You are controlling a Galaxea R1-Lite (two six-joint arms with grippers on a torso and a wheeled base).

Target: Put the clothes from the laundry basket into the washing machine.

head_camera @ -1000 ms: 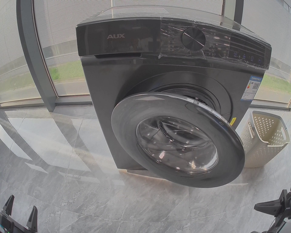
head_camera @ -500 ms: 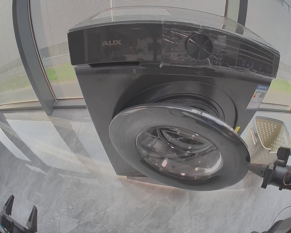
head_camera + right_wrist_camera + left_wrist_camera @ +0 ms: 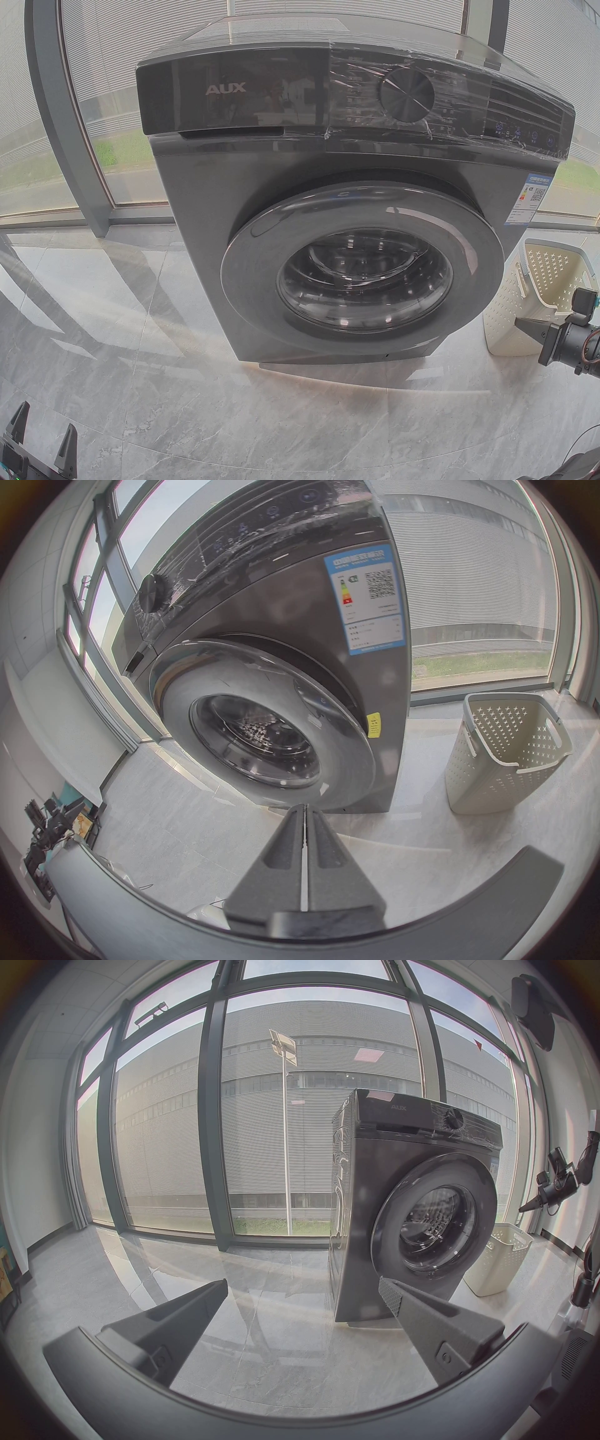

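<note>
Right now the washing machine (image 3: 206,187) stands on the grey marbled floor (image 3: 187,387) in front of a tall window (image 3: 119,125), with its dark grey front facing the robot. Its round door (image 3: 256,262) stands ajar, its free edge away from that front. The ribbed metal drum (image 3: 365,275) shows through the door's glass. A round dial (image 3: 407,94) sits on the control panel above the door, under a wrinkled clear film. A blue-edged label (image 3: 529,199) is stuck near the upper right corner of the front, and the right wrist view shows a small yellow sticker (image 3: 374,724) below it on the same edge.

The laundry basket (image 3: 503,312) is cream with perforated walls and stands upright on the floor just beside the machine's right side. Its open top faces up, and a handle slot is cut near the rim.

The right end effector (image 3: 520,323) hangs low at the robot's right, in front of the basket. Its tip is turned toward the machine and is apart from the door. Its fingers (image 3: 284,849) are pressed together, pad against pad.

The left end effector (image 3: 41,431) sits low at the robot's left, above the floor and well apart from the machine. Its fingers (image 3: 169,1322) are spread wide, and in the left wrist view mostly bare floor shows between them.
</note>
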